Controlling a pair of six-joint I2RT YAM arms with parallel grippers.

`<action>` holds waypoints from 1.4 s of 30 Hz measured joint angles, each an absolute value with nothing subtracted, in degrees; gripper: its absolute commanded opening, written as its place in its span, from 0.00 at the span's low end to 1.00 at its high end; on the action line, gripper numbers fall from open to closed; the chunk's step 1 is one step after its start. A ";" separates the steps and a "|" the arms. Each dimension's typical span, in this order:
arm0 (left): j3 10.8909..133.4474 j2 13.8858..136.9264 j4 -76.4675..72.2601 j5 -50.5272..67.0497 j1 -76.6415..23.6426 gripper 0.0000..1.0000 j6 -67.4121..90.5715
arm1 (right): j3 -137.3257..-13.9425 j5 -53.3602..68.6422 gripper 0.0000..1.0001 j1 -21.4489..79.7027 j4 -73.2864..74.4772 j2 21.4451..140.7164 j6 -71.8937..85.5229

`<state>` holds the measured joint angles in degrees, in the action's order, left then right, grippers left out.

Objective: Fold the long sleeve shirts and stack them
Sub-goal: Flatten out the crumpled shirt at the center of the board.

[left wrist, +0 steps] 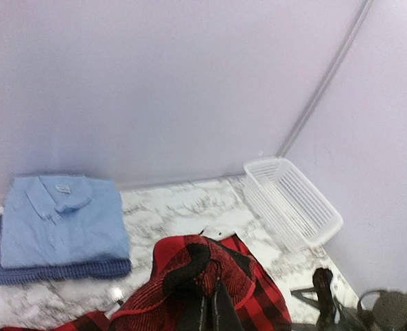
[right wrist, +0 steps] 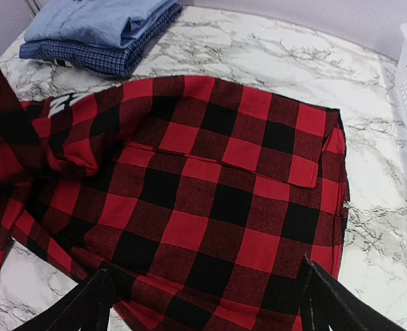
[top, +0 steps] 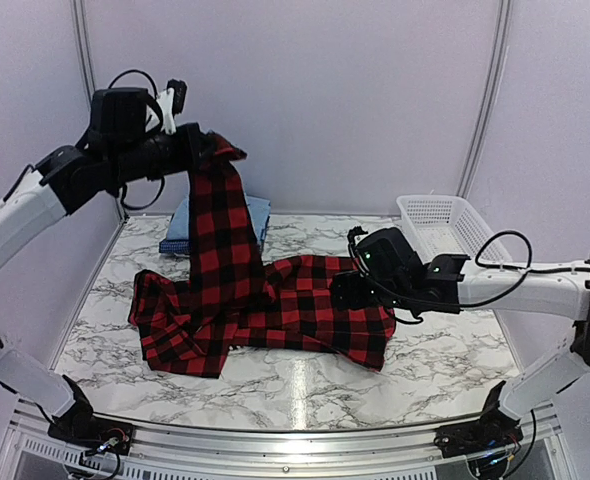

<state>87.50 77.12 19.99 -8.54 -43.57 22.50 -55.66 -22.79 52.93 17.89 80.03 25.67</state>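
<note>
Hanging limp from the left claw (top: pixel 197 150), clamped on its sleeve (top: pixel 215 215): soft red/blk plaid shirt (top: pixel 285 310), rest rumpled on glossy marble bench (top: pixel 445 350) w/ right claw (top: pixel 345 292) spread wide over it. Plain lilac walls (top: pixel 325 100).

Top camera, behind my bases, sees the whole marble-patterned table (top: pixel 305 385). Left wrist looks from high toward its far edge; right wrist close over the red-and-black plaid shirt (right wrist: pixel 210 200), shared by all.
</note>
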 measured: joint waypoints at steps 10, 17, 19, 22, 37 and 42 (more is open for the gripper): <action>130.78 113.75 15.68 8.54 -22.96 0.00 17.98 | -57.82 -15.90 0.87 45.93 13.61 92.01 21.67; 134.47 129.47 12.69 15.05 -18.44 0.00 20.69 | -59.27 -13.61 0.87 45.36 12.16 97.03 19.18; 135.44 132.84 11.92 15.79 -17.65 0.00 22.11 | -59.55 -12.91 0.87 44.60 11.75 98.56 18.70; 136.18 136.44 10.02 15.99 -16.19 0.00 24.47 | -60.40 -12.23 0.87 43.09 11.25 100.90 17.89; 126.67 135.76 -2.94 20.69 -18.26 0.00 31.62 | -75.94 -12.58 0.70 32.71 8.16 114.85 12.82; 122.83 136.05 0.47 22.83 -19.62 0.00 31.53 | -74.83 -12.01 0.68 28.47 8.86 114.37 13.41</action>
